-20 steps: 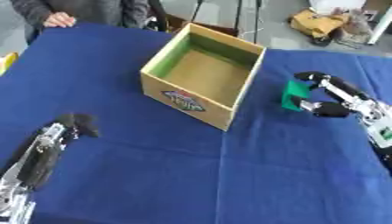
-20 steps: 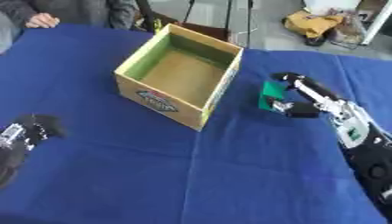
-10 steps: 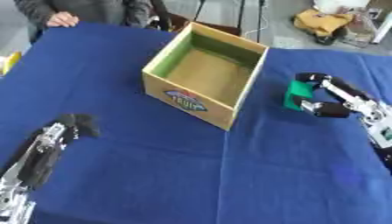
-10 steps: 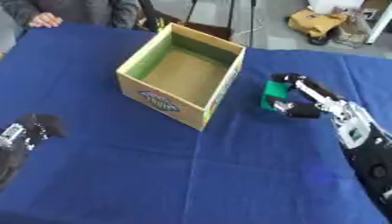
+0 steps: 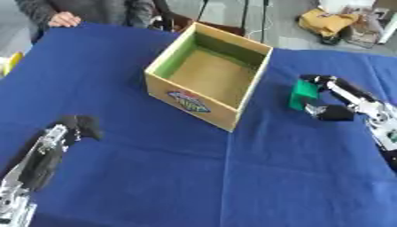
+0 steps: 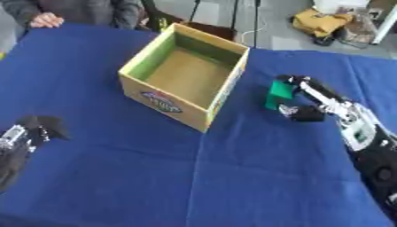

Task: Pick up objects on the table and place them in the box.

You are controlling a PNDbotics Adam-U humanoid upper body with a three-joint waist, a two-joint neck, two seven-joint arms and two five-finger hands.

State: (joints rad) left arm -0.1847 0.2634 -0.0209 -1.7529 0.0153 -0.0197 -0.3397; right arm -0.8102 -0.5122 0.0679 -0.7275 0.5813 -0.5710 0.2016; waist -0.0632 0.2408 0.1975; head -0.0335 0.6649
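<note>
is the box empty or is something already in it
Empty. The open-topped box shows only its bare brown floor and green inner walls; the green block is outside it, on the table in the right hand.

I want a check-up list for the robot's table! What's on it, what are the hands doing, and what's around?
Surface: table under a blue cloth.
Job's things: open box, inside looks empty; green block to its right, upright.
Clutter: yellow thing at the table's left edge.
Hands: right hand curled round the green block; left hand at lower left, fingers curled, holding nothing.
Cables: one on the floor beyond the table.
Surroundings: floor items behind.
</note>
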